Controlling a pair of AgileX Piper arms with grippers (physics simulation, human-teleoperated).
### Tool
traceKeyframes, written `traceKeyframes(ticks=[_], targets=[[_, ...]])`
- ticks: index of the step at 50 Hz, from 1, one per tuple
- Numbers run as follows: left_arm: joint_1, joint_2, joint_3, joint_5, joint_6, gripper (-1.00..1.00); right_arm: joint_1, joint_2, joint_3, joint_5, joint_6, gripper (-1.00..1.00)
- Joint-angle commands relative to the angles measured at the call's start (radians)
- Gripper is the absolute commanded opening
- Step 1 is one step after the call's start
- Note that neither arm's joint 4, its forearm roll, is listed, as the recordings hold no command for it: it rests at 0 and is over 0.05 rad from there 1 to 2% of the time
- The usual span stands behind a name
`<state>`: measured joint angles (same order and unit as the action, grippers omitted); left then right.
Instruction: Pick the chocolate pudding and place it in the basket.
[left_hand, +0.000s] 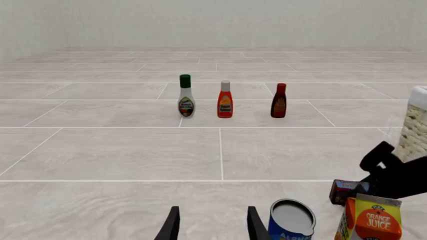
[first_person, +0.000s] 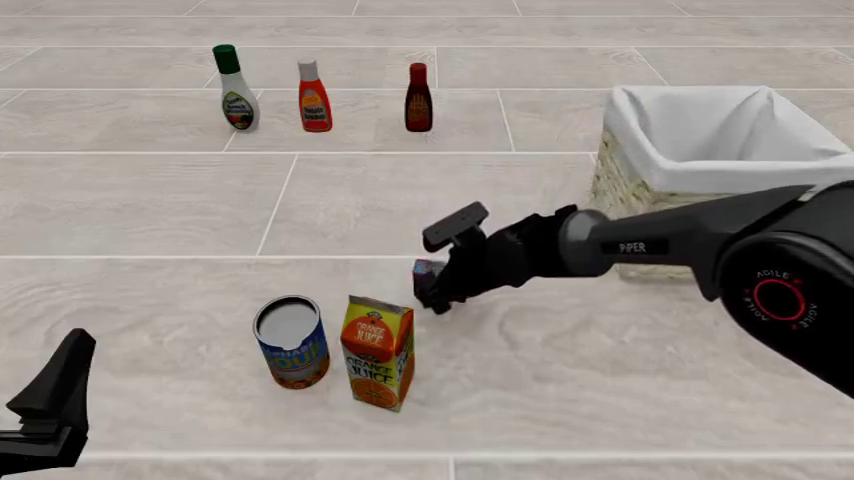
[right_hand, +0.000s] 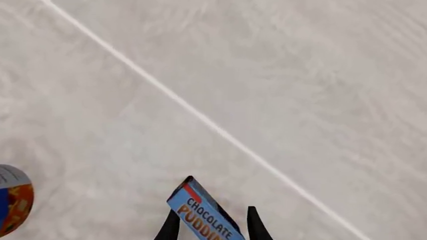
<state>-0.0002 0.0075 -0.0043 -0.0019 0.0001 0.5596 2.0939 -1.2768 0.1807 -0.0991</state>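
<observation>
between the two black fingers of the right gripper (right_hand: 212, 225) sits the small maroon chocolate pudding box with its blue top (right_hand: 203, 212), not yet clasped across its narrow faces. it looks light, stiff cardboard, slick enough to slip. from the gripper, the pale woven wicker basket with white lining (first_person: 627, 170) lies toward two o'clock. the left gripper (left_hand: 212, 225) is parted, holding nothing.
</observation>
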Motion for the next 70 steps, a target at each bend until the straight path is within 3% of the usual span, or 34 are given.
traceKeyframes(ticks=[1,2,4,5,28,70], targets=[[0.0,0.0,0.0,0.0,0.0,1.0,0.027,0.001,0.033,-0.05,0.015,1.0],[0.0,0.0,0.0,0.0,0.0,1.0,0.021,0.003,0.029,-0.045,0.029,1.0],[0.0,0.0,0.0,0.0,0.0,1.0,-0.002,-0.032,0.058,-0.109,-0.033,1.0],[0.0,0.0,0.0,0.0,0.0,1.0,-0.026,-0.036,0.054,-0.119,-0.04,-1.0],[0.0,0.0,0.0,0.0,0.0,1.0,-0.053,-0.092,0.053,-0.114,-0.029,-1.0],[0.0,0.0,0.0,0.0,0.0,1.0,-0.14,-0.362,-0.061,0.081,0.043,-1.0]])
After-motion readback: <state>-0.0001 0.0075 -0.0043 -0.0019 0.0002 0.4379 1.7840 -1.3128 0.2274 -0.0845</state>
